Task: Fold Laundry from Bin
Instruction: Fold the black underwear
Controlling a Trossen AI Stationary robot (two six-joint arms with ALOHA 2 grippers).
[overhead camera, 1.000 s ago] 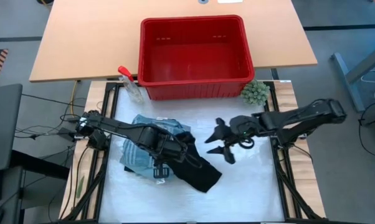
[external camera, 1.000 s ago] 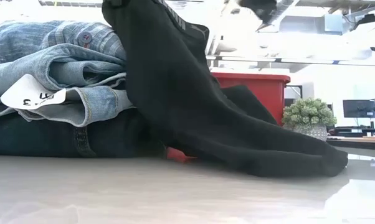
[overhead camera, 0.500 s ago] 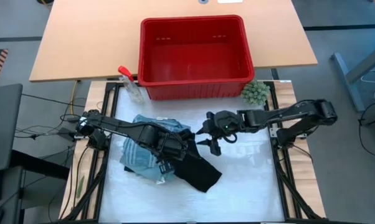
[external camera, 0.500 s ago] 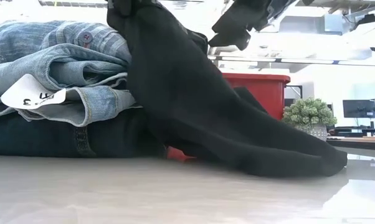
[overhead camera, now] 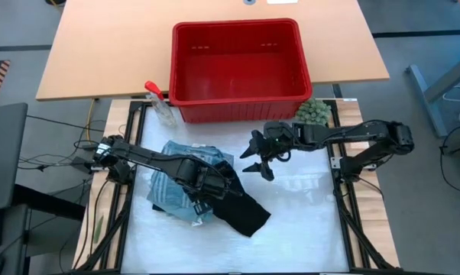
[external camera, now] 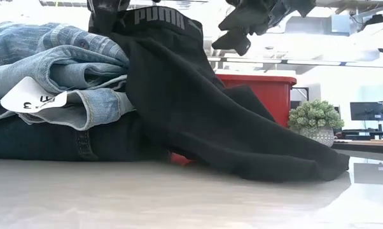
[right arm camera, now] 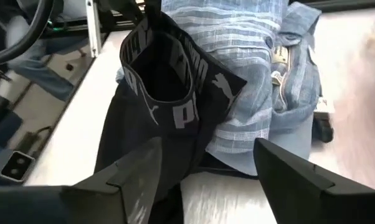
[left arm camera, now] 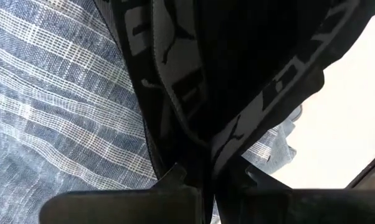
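1. The tabletop (overhead camera: pixel 306 229) carries a white work surface in front and a wooden stretch behind; both dark arms reach over the white part.
2. The red bin (overhead camera: pixel 239 70) stands on the wooden stretch, behind the white surface; its inside shows bare red floor; in the low view only its red wall (external camera: pixel 268 92) peeks out behind the clothes.
3. The laundry sits in a folded stack on the white surface, in front of the bin and to the left; light blue jeans (external camera: pixel 58 89) with a white tag lie on a dark navy piece (external camera: pixel 51 143); a blue-white striped shirt (right arm camera: pixel 250 74) lies on top.
4. A black garment (overhead camera: pixel 241 206) with a lettered waistband drapes from the top of the stack down onto the tabletop, its end trailing toward the right.
5. The left pincer (left arm camera: pixel 207 177) is clenched on the waistband of the black garment, over the stack.
6. The right pincer (overhead camera: pixel 259 156) hovers above the white surface just right of the stack, released, fingers (right arm camera: pixel 134 171) spread wide with nothing between them.
7. A clear spray bottle (overhead camera: pixel 160 103) with a red trigger lies beside the bin's front left corner.
8. A small green potted plant (overhead camera: pixel 312 113) sits at the bin's front right corner.
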